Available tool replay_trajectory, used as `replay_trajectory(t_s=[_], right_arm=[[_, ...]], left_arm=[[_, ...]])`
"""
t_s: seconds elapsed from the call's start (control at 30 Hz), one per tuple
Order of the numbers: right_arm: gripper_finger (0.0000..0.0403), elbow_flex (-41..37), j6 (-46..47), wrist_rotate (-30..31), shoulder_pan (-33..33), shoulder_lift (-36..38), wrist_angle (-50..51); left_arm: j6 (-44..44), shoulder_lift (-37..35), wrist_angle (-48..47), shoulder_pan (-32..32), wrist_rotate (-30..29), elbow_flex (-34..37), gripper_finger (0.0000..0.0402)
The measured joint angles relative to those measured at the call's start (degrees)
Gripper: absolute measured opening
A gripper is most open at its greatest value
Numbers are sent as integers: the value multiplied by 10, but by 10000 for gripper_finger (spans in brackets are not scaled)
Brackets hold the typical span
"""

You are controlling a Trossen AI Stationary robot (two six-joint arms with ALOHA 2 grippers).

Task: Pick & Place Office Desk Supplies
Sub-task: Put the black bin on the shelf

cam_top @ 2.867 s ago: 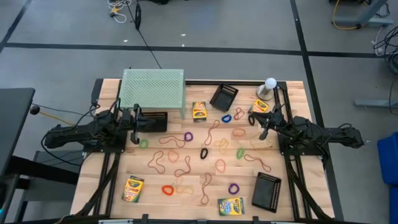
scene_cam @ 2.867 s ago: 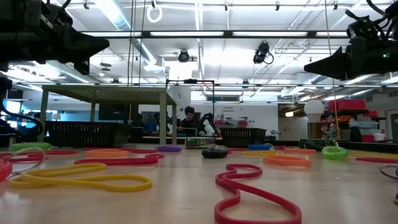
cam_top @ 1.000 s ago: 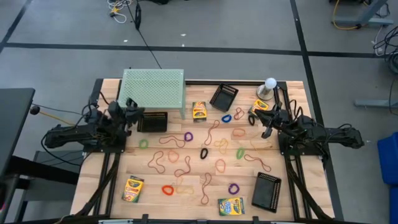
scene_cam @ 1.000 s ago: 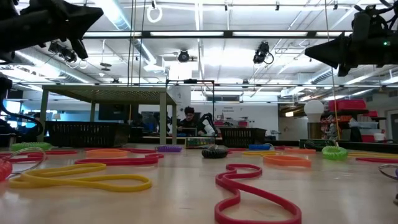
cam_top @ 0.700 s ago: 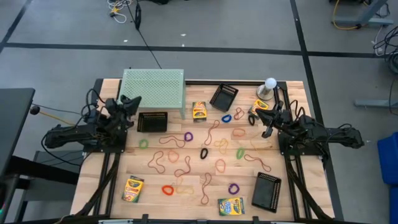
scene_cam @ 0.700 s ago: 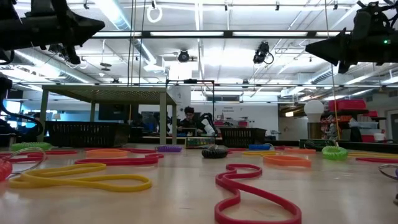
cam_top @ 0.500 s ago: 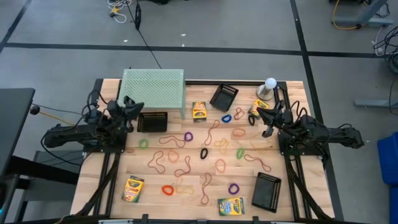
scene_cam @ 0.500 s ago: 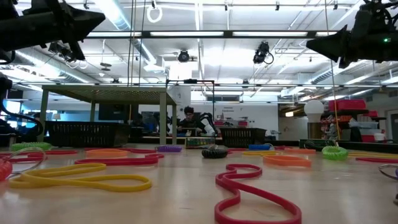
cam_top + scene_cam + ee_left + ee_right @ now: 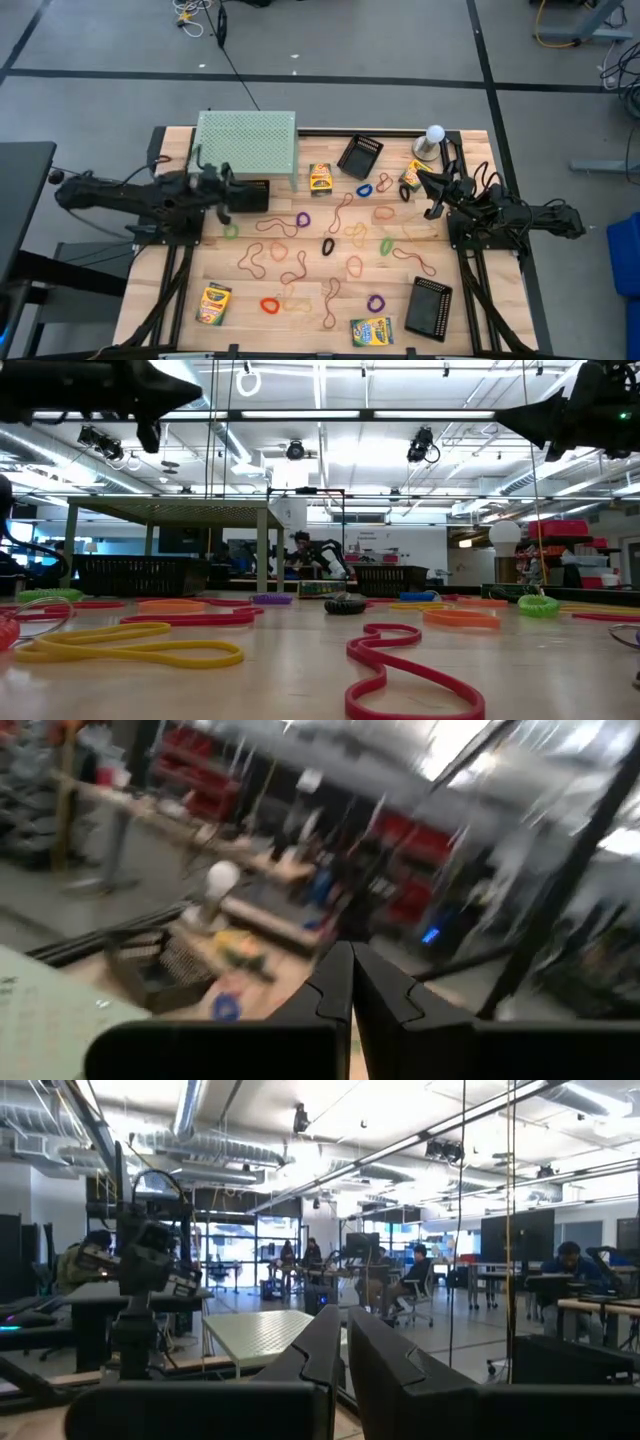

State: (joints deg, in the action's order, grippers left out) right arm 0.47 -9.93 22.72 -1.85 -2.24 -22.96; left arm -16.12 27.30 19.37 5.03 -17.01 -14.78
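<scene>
Hovering above the desk (image 9: 470, 150) at about nine o'clock, the left pincer (image 9: 222, 187) has its two fingers pressed together with nothing between them. It sits just over the black mesh tray (image 9: 246, 196) beside the pale green perforated stand (image 9: 245, 144); that tray's long axis runs three to nine o'clock. Compared with a second ago, the left arm has stretched out flatter, its elbow reaching farther toward nine o'clock, and the pincer has stayed close to the tray's near end.

The right pincer (image 9: 428, 192) hangs at about three o'clock, fingers nearly together and gripping nothing, close to a crayon box (image 9: 416, 174) that lies tilted near the white globe (image 9: 433, 137). It has barely moved.

A second mesh tray (image 9: 360, 156) at twelve o'clock lies skewed, long axis from one toward seven o'clock. A third (image 9: 430, 307) at five o'clock has its long axis running roughly twelve to six. Crayon boxes lie at twelve (image 9: 320, 178), seven (image 9: 214, 303) and six o'clock (image 9: 370, 331); the one at seven has its long axis running twelve to six. Rubber bands are scattered across the desk's middle, among them a black one (image 9: 327, 246), a purple one (image 9: 376, 302) and a red one (image 9: 269, 305).
</scene>
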Motion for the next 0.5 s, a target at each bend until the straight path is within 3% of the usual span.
replay_trajectory(t_s=[0.1,0.2,0.37,0.5], right_arm=[[34,0,0,0,0,0,0],[34,0,-6,0,0,0,0],[34,0,-13,0,0,0,-4],[34,0,-15,0,0,0,-5]], left_arm=[[12,85,17,36,-39,-42,9],[9,168,-26,49,-32,-106,9],[76,258,-196,94,-118,-226,9],[-1,298,-412,105,-105,-332,5]])
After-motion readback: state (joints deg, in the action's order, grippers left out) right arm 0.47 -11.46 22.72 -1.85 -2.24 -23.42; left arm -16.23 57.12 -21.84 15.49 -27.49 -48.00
